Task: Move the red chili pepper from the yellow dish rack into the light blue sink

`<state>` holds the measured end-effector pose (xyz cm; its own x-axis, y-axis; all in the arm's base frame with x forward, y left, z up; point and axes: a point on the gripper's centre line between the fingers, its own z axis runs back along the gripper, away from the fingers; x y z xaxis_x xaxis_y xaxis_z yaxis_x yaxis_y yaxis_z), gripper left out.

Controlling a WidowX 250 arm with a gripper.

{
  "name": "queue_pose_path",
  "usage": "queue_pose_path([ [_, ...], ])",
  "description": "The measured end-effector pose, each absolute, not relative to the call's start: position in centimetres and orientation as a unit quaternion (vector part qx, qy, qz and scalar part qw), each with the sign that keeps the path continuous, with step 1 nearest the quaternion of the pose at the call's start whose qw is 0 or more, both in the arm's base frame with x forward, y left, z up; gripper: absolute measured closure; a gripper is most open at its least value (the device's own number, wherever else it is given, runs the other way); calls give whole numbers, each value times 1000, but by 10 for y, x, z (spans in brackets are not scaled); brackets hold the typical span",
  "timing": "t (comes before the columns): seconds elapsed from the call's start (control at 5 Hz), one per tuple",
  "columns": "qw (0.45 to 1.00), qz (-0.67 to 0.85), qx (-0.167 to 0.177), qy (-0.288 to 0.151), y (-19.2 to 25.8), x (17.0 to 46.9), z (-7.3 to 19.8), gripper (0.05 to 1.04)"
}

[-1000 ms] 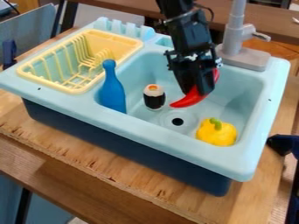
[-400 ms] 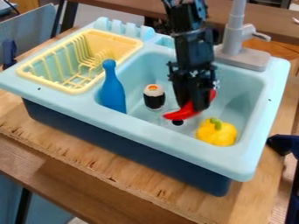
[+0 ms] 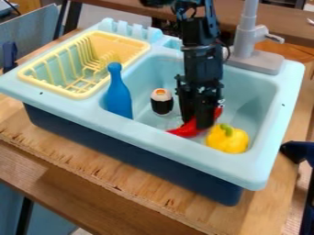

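Observation:
The black gripper (image 3: 197, 124) hangs down inside the sink basin, shut on a red chili pepper (image 3: 184, 130). One end of the pepper sticks out to the lower left of the gripper and the other end shows at its upper right; the middle is hidden by the gripper. Close on the right lies a yellow bell pepper (image 3: 227, 139) with a green stem. A sushi roll toy (image 3: 162, 102), black with a white top and an orange centre, stands to the left. Farther left is a blue bottle-shaped pin (image 3: 118, 94), leaning at the basin's left wall.
The light blue sink (image 3: 165, 145) rests on a wooden table (image 3: 116, 176). A yellow dish rack (image 3: 52, 88) sits on its left side. Behind the basin on the right rises a grey faucet (image 3: 248, 36).
The gripper has moved toward the front of the basin and lower, carrying the red chili pepper down and to the left, close beside the yellow pepper. The other objects have stayed put.

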<state>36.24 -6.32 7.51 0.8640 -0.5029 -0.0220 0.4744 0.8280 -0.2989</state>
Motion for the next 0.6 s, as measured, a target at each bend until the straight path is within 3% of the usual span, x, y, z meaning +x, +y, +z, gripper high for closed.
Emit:
queue_pose_path([
  [0.2, 951, -265, -145, 63, -62, 365, 75, 249],
  [0.4, 950, -274, -139, 50, -65, 369, 80, 78],
  [0.6, 945, -312, -100, 10, -80, 369, 121, 82],
])
